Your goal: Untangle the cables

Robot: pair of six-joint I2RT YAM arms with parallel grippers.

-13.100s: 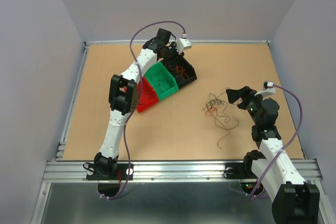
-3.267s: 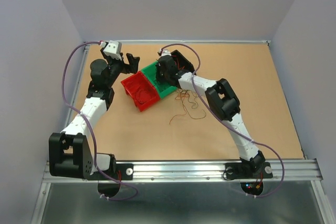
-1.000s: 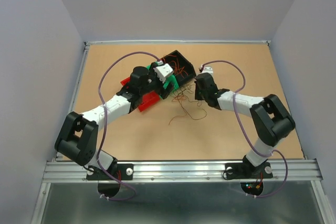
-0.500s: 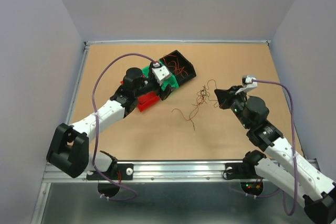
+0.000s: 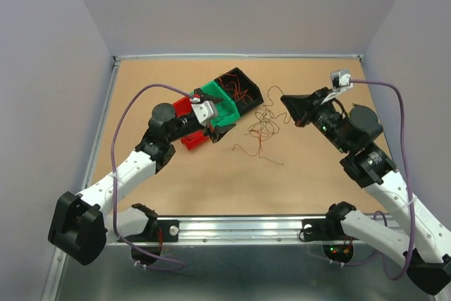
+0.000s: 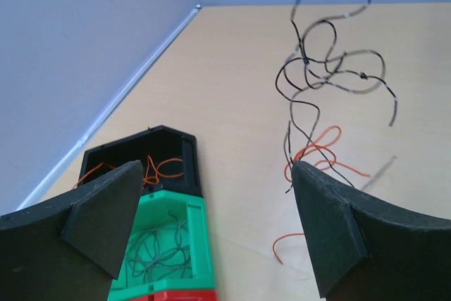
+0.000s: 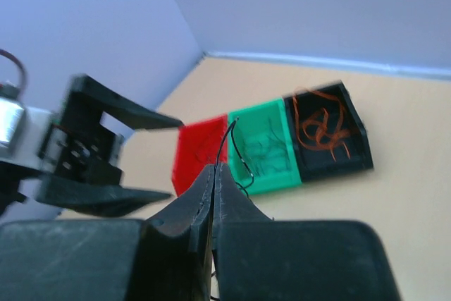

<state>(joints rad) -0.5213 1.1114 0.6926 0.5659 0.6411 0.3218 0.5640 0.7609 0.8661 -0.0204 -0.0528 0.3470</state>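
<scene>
Right wrist view shows the right end effector (image 7: 213, 174) pressed together on one thin black wire (image 7: 228, 139), which curls up past the tips and back down to the tangle. The left end effector (image 6: 215, 173) stands spread wide with nothing between its fingers. Below that pinch the cables (image 5: 262, 128) hang as a loose knot of black, red and orange strands. The lowest strands lie on the worktop (image 5: 317, 181), just right of the green bin (image 5: 220, 106) and the black bin (image 5: 239, 89). To do this step well, I judge, the black wire should be drawn up and away slowly so it slides free. The left end effector should meanwhile close on the bundle low down, under the black loops, to hold it back. A quick pull would likely lift the whole knot. Which bin should take a black wire I cannot tell. The right arm is folded back at its elbow near the front right corner, its forearm raised and its wrist aimed left toward the bins. The left arm bends out to the left, and its forearm runs low toward the green bin's front.
</scene>
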